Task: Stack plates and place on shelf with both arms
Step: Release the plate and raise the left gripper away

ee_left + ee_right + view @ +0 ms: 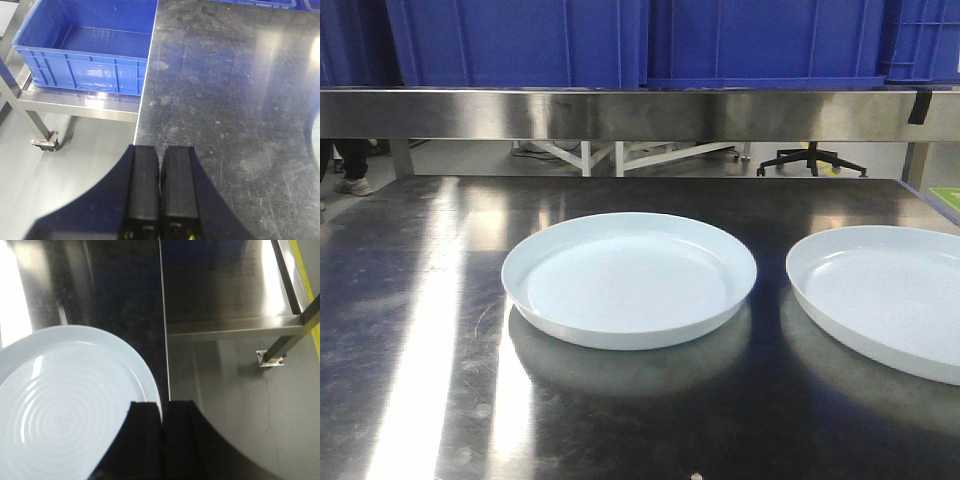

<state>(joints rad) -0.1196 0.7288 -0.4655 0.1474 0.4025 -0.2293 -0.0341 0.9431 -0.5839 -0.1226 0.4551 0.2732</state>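
Two pale bluish-white plates lie side by side on the steel table [410, 300]. One plate [629, 278] is near the middle, and the other plate [885, 295] is at the right, cut off by the frame. Neither gripper shows in the front view. My left gripper [160, 149] is shut and empty, hovering over the table's left edge [142, 100]; a sliver of plate [316, 145] shows far to its right. My right gripper [161, 405] is shut, its fingertips above the right rim of a plate [65, 405] by the table's right edge.
A steel shelf [640, 112] runs above the back of the table with blue bins [520, 40] on it. Left of the table stands a wheeled steel cart holding an open blue crate [85, 50]. Past the right edge are a lower steel rail [230, 325] and a bolted post foot [270, 359].
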